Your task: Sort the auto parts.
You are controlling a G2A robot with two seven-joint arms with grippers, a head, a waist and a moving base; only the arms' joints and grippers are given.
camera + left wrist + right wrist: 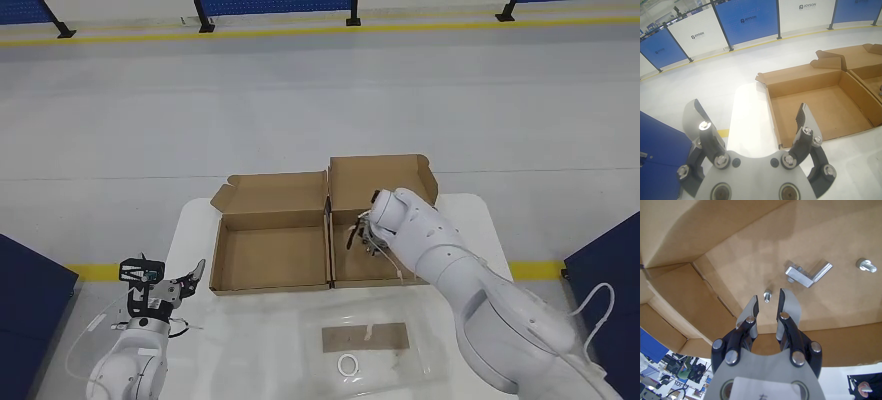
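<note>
Two open cardboard boxes stand side by side on the white table. My right gripper hangs open inside the right box, holding nothing. On that box's floor a small silver bolt lies in line with the gap between the fingers. A silver L-shaped bracket and a larger bolt lie farther along the same floor. The left box has nothing in it. My left gripper is open and empty above the table's left edge, beside the left box.
Near the table's front lies a clear plastic sheet with a brown strip and a white ring on it. Blue panels stand on the floor at both sides of the table.
</note>
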